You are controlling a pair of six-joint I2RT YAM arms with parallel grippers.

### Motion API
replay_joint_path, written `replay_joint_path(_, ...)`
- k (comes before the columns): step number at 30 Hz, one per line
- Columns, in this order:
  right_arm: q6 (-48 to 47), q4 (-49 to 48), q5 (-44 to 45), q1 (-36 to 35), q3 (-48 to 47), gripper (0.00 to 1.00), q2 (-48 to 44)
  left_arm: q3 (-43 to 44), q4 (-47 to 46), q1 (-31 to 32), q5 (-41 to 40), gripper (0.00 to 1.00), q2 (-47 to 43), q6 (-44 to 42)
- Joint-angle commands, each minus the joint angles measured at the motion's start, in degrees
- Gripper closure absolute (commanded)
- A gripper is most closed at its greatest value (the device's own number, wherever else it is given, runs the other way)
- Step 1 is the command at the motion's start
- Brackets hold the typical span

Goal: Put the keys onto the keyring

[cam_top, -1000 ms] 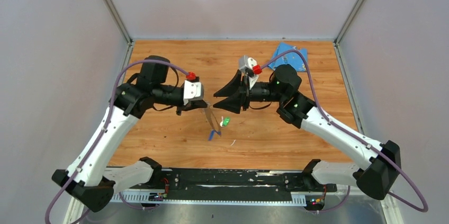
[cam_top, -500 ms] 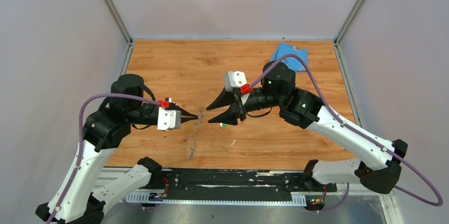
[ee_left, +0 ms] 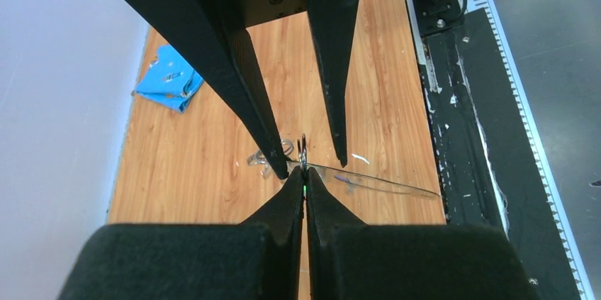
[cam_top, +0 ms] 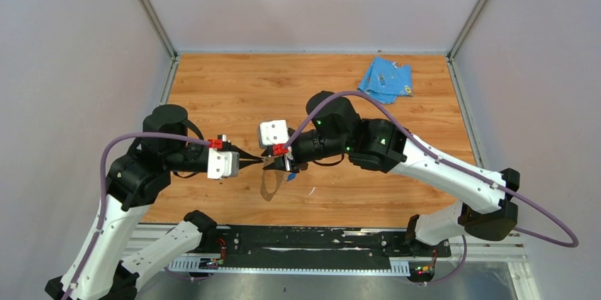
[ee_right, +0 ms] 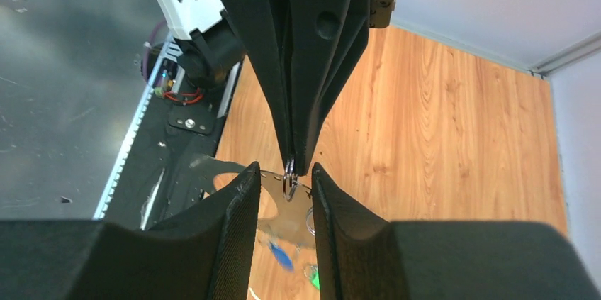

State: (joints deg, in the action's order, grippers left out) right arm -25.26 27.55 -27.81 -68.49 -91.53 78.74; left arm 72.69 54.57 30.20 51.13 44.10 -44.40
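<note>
In the overhead view the left gripper (cam_top: pixel 259 163) reaches in from the left of the frame to a spot just below the middle of the wooden table (cam_top: pixel 234 87). Its jaws are pressed fully together. Its own wrist camera shows the tips pinching the thin grey keyring (ee_left: pixel 368 183) at its edge, with the band running off to the right of that frame above the boards. A small wire loop stands just above the closed tips.

Immediately to the right, the right gripper (cam_top: pixel 273 165) comes in from the right of the frame and meets the left one tip to tip. Its jaws are partly open with a clear gap between them and have hold of nothing. In the right wrist view its two fingers (ee_right: pixel 237 201) stand on either side of the left gripper's closed point and the small loop. The grey keyring hangs down in the gap between them. I cannot tell whether either finger touches the band.

The keys are off the keyring. The blue key (ee_right: pixel 280 256) shows below the keyring at the bottom of the right wrist frame, between the right gripper's fingers, and the green key (ee_right: pixel 312 276) is just to its lower right. From overhead only the blue key shows, just under the right gripper.

A light-blue cloth (cam_top: pixel 386 79) lies in the upper right corner of the table, well apart.
</note>
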Motion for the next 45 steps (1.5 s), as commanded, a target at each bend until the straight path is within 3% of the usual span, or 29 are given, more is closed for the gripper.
replay_joint_path(1, -3.8, 4.6, 6.3, -1.6, -3.2, 0.67, 0.7, -0.6, -0.5, 0.4, 0.2, 1.00, -0.8, 0.5)
replay_joint_path(5, -3.8, 4.4, 7.7, -1.8, -3.6, 0.78, 0.6, -0.9, -0.5, 0.5, 0.1, 1.00, -1.1, 0.7)
replay_joint_path(9, -3.4, 4.3, 8.4, -2.0, -3.5, 0.82, 0.0, -1.2, -0.5, 0.5, 0.2, 1.00, -1.2, 0.8)
replay_joint_path(14, -2.7, 3.5, 9.6, -2.4, -3.5, 0.99, 0.1, -1.2, -0.5, 0.6, 1.4, 1.00, -1.0, 1.7)
replay_joint_path(18, -1.5, -0.8, 10.2, -2.9, -1.1, 1.00, -0.8, -1.4, -0.5, 0.7, 3.8, 1.00, -0.6, 3.0)
replay_joint_path(21, 0.9, -8.8, 11.0, -2.9, 4.8, 1.00, -4.4, -1.5, -0.4, 0.6, 5.2, 0.67, -1.0, 4.3)
replay_joint_path(23, 2.9, -15.5, 10.0, -2.8, 9.9, 1.00, -8.2, -1.9, -0.4, 0.7, 4.9, 0.52, -1.8, 4.8)
replay_joint_path(25, 5.1, -21.3, 8.8, -2.7, 14.5, 1.00, -12.0, -2.6, -0.4, 0.7, 3.3, 0.44, -2.9, 5.1)
replay_joint_path(28, 8.0, -29.2, 5.9, -2.6, 20.8, 1.00, -16.4, -3.5, -3.5, 0.7, 0.8, 0.44, -4.3, 7.9)
replay_joint_path(32, 10.9, -36.3, 3.5, -2.5, 26.6, 1.00, -19.8, -9.1, -19.9, 0.7, -3.2, 0.48, -8.3, 24.5)
replay_joint_path(35, 11.8, -38.5, 2.0, -2.6, 28.1, 1.00, -19.9, -12.7, -29.3, 0.6, 0.5, 0.52, -10.5, 33.2)
replay_joint_path(45, 10.7, -40.1, 1.3, -2.5, 29.1, 1.00, -18.9, -15.3, -36.6, 0.7, 7.6, 0.65, -10.7, 40.1)
